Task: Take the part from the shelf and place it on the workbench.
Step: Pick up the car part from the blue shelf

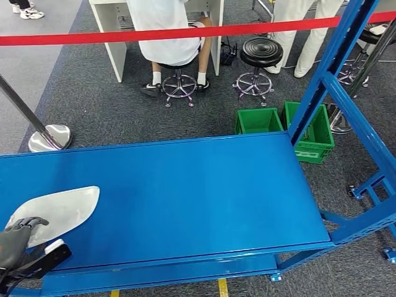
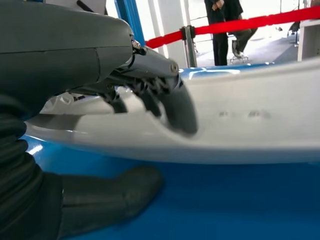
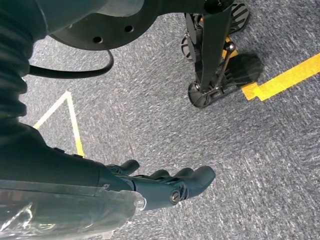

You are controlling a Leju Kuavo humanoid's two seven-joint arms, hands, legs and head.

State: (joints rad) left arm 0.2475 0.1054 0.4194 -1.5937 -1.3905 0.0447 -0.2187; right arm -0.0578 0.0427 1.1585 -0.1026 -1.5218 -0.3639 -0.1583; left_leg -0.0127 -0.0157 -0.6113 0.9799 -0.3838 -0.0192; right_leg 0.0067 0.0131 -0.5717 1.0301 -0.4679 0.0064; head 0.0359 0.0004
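Left hand (image 1: pixel 18 238), at the lower-left corner of the head view, grasps the part (image 1: pixel 58 212): dark fingers (image 1: pixel 29 221) curl over the near end of the pale silver-white panel. Left wrist view confirms: fingers (image 2: pixel 177 107) hooked over the part's (image 2: pixel 245 125) top face, thick thumb (image 2: pixel 109 197) lying underneath, against the blue surface. Grip is closed on the part.

Part: flat, elongated, rounded at the far end. It lies low over the left portion of the blue workbench (image 1: pixel 196 192); far end appears to rest on the bench top, near end is in the hand. Contact under the near end: cannot tell.

Right hand (image 3: pixel 166 182) hangs over grey carpet (image 3: pixel 271 165) w/ yellow tape lines (image 3: pixel 283 80) on it. Fingers extended and slightly apart, nothing held; released.

Surroundings, head view:
- Blue steel shelf frame (image 1: pixel 345 99) rises at the bench's right end.
- Two green crates (image 1: pixel 284 127) on the floor beyond the bench, beside the frame upright.
- Red barrier tape (image 1: pixel 163 34) runs across the upper picture; chrome post base (image 1: pixel 49 137) at left.
- Person in white seated on a stool (image 1: pixel 179 83) at a white desk (image 1: pixel 112 37); black round stool (image 1: pixel 260 52) stands just beside, unoccupied.
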